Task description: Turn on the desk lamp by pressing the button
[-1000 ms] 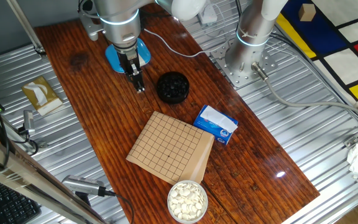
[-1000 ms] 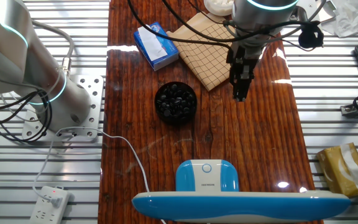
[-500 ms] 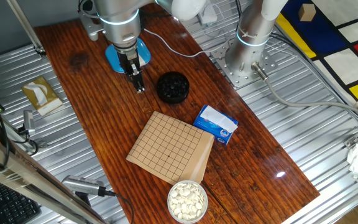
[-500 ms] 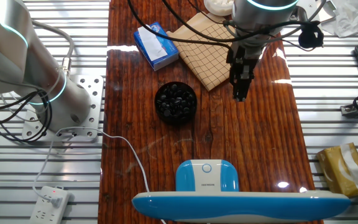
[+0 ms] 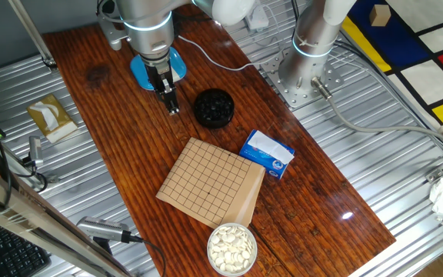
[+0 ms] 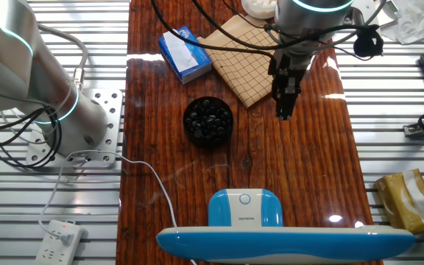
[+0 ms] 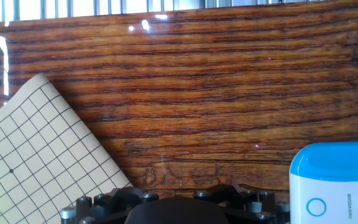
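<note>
The desk lamp's light-blue base [image 6: 246, 208] stands at the near end of the wooden table in the other fixed view, with the long lamp head [image 6: 285, 241] in front of it. The small white button [image 6: 244, 198] sits on top of the base. In one fixed view the base [image 5: 177, 65] is mostly hidden behind the arm. In the hand view the base [image 7: 334, 180] is at the lower right, with the button [image 7: 316, 206] on it. My gripper [image 5: 172, 106] [image 6: 285, 110] points down at bare wood, between the Go board and the lamp, well apart from the base. The fixed views show the fingertips.
A black bowl of dark stones [image 5: 213, 107] [image 6: 207, 121] stands beside the gripper. A Go board [image 5: 211, 181] [image 6: 252, 55] [image 7: 36, 149], a blue tissue box [image 5: 268, 153] and a bowl of white stones [image 5: 231, 248] lie further off. The lamp's white cord [image 6: 160, 188] runs off the table's side.
</note>
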